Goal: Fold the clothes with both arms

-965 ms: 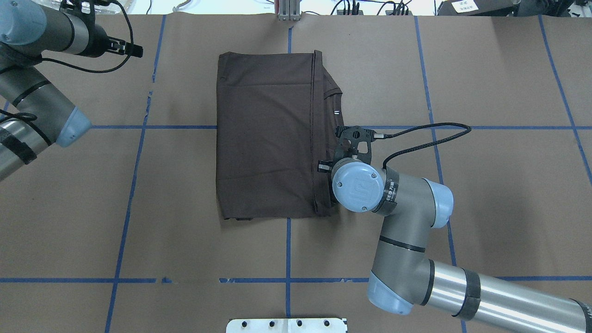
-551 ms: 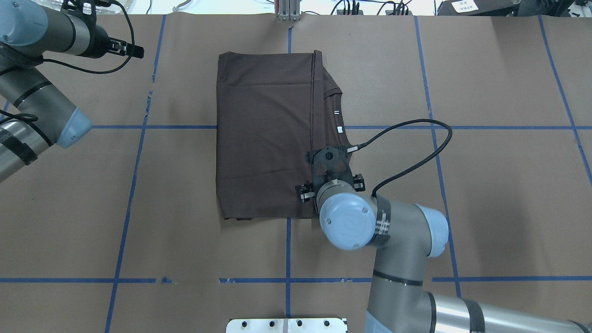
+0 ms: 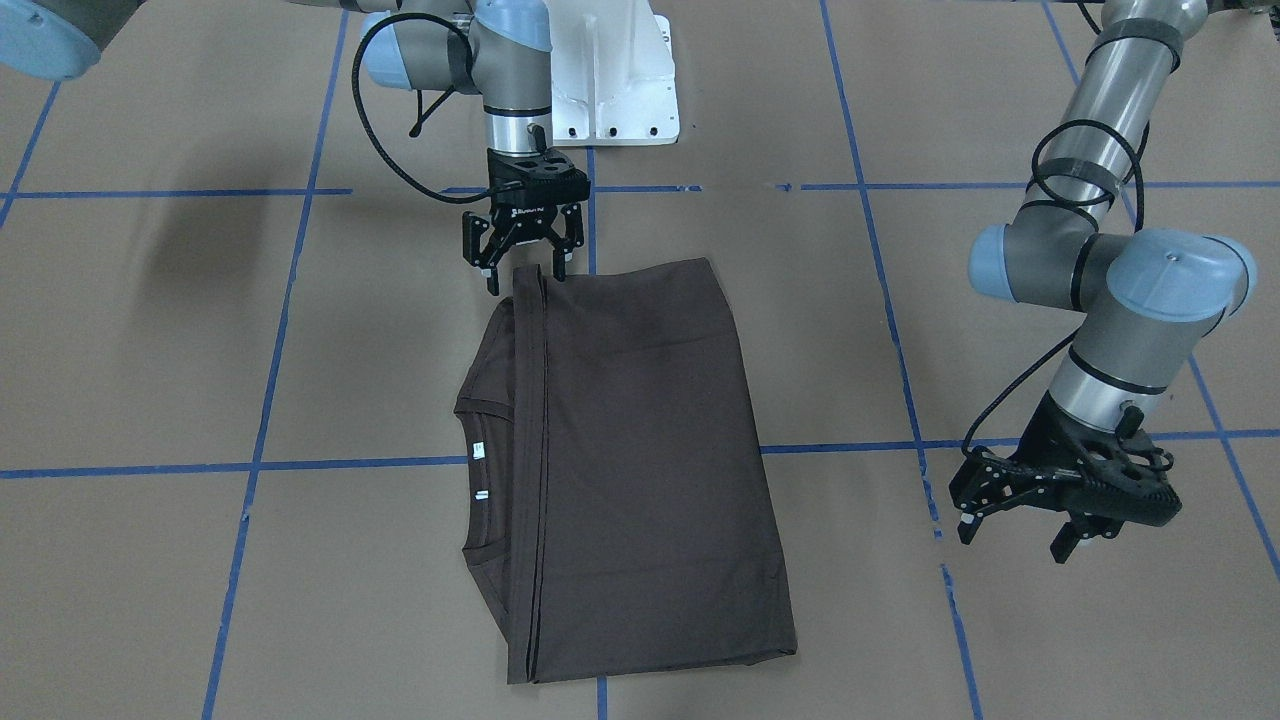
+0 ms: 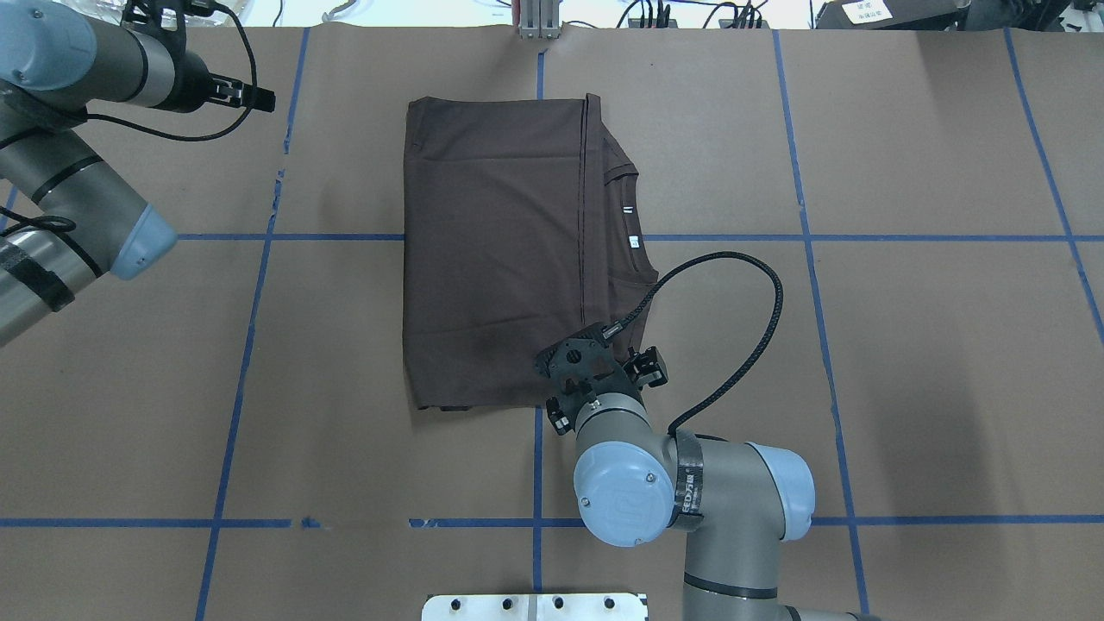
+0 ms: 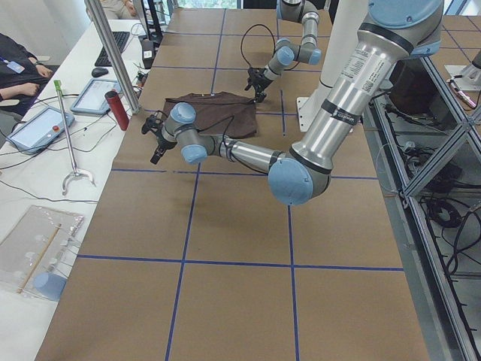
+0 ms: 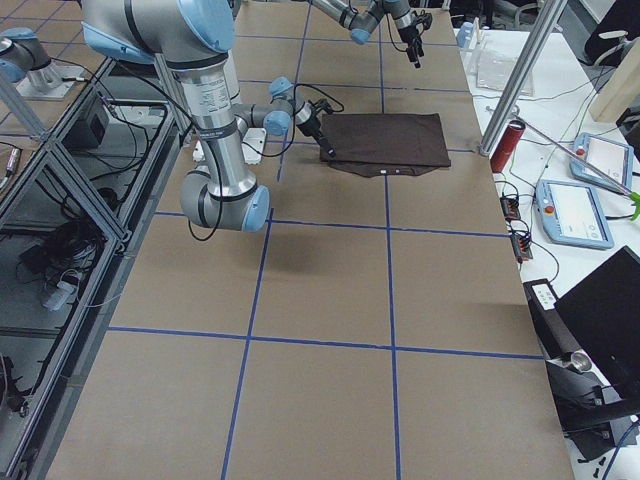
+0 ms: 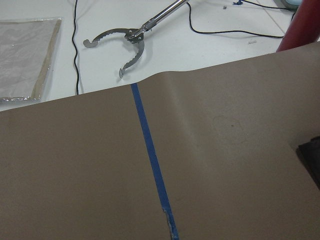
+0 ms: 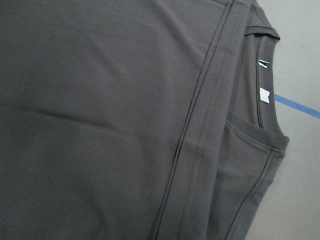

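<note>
Brown paper (image 4: pixel 949 345) covers the whole table, marked into large squares by blue tape lines (image 4: pixel 250 345). In the overhead view the dark brown T-shirt (image 4: pixel 492 259) lies flat just toward 12 o'clock from the table's centre, folded into a tall rectangle. Its ribbed collar (image 8: pixel 260 135) and white neck tags (image 8: pixel 264 95) show along its 3 o'clock edge, beside a double-stitched hem.

The right gripper (image 3: pixel 526 278) points down at the shirt's 5 o'clock corner with its fingers spread wide on either side of the folded edge and nothing clamped between them; whether they touch the cloth cannot be told. The left gripper (image 3: pixel 1012 542) hangs over bare paper out at the table's 10 o'clock, well apart from the shirt, jaws also spread and empty. The white bolted pedestal (image 4: pixel 535 606) sits at 6 o'clock.

Beyond the paper's far edge runs a white bench with a metal grabber tool (image 7: pixel 127 40), a red cylinder (image 5: pixel 116 110), two tablets (image 5: pixel 37 126) and an aluminium post (image 5: pixel 113 53). A seated person (image 5: pixel 19 68) is at the bench.
</note>
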